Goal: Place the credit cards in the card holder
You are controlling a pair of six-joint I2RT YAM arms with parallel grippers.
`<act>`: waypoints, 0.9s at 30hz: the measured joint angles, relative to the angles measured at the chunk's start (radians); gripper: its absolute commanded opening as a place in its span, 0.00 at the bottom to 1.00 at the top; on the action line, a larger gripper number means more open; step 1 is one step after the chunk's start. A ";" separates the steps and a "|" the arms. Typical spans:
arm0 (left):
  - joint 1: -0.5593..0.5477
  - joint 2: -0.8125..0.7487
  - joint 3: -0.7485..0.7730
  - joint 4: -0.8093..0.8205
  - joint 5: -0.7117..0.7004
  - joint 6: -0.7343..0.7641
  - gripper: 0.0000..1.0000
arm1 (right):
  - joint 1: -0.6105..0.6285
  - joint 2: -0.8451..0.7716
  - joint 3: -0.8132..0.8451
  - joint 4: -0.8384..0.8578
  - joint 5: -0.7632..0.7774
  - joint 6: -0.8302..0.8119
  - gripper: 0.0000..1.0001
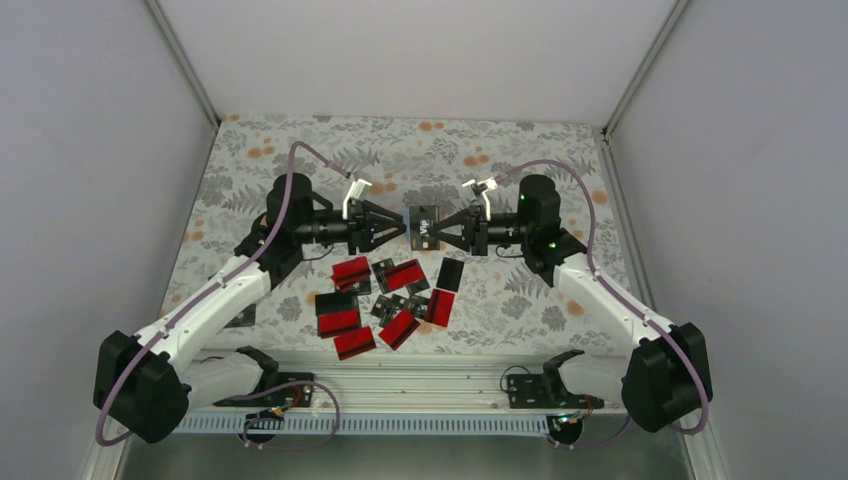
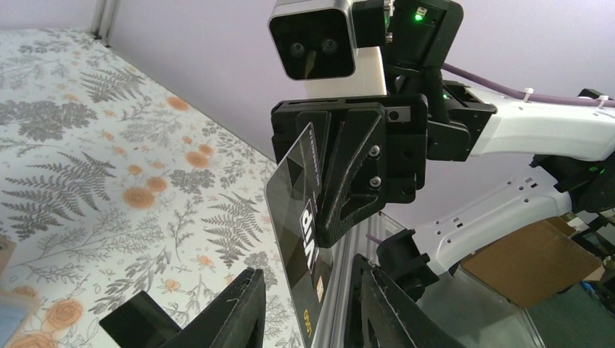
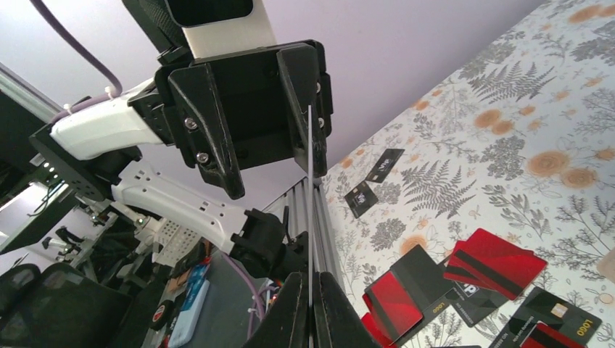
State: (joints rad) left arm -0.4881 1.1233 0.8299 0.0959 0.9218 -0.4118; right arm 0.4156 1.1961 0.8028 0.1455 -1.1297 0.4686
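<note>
Item 1: black card (image 1: 424, 228), in mid-air, clenched in my right tool (image 1: 441, 232). My left tool (image 1: 403, 228) straddles its far edge, released. Item 2: remaining cards (image 1: 338, 320), scattered on worktop (image 1: 520, 160) beneath.

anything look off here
One black card is up in mid-air, lying flat, pinched by the right gripper between the open fingers of the left gripper. The other cards lie scattered and overlapping on the table.
</note>
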 measured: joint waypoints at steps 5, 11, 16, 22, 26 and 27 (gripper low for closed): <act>0.000 0.006 0.000 0.036 0.034 -0.019 0.30 | 0.000 0.000 0.000 0.017 -0.033 0.007 0.04; -0.005 0.034 -0.002 0.073 0.058 -0.038 0.27 | 0.000 0.000 0.003 0.042 -0.060 0.027 0.04; -0.019 0.045 -0.002 0.093 0.061 -0.044 0.21 | 0.000 0.003 0.013 0.051 -0.076 0.036 0.04; -0.038 0.067 -0.003 0.121 0.063 -0.058 0.04 | 0.000 0.010 0.022 0.057 -0.079 0.039 0.04; -0.047 0.078 -0.008 0.141 0.063 -0.073 0.02 | 0.000 0.013 0.022 0.056 -0.078 0.039 0.04; -0.048 0.078 -0.009 0.145 0.061 -0.075 0.02 | 0.000 0.014 0.022 0.056 -0.078 0.039 0.04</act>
State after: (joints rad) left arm -0.5365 1.2011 0.8211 0.2409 0.9825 -0.4870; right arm 0.4156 1.2098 0.8246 0.2016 -1.2079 0.5079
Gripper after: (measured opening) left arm 0.028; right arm 0.041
